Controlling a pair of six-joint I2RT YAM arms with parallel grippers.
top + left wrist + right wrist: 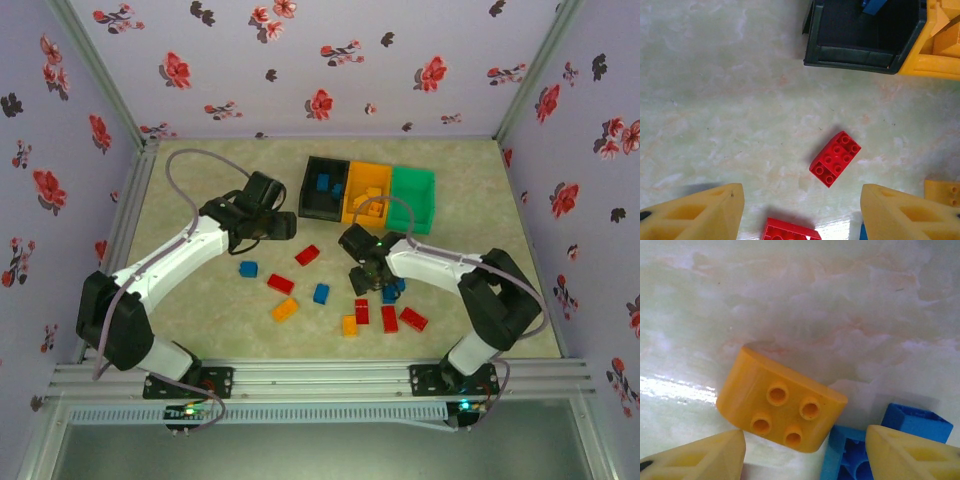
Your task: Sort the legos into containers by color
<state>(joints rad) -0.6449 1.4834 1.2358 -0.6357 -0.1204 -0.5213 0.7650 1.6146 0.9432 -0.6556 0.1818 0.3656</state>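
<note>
Top external: black bin [320, 212] holds blue legos [322, 184].

- Counter [190, 190]: pale marbled green-cream surface.
- Far centre, joined in a row from left to right: black bin [305, 196], orange bin [348, 207], green bin [413, 216].
- Loose in the near middle: blue brick [248, 268], red brick [307, 254], orange brick [285, 309].
- Near right: red cluster [389, 318], perhaps three bricks.
</note>
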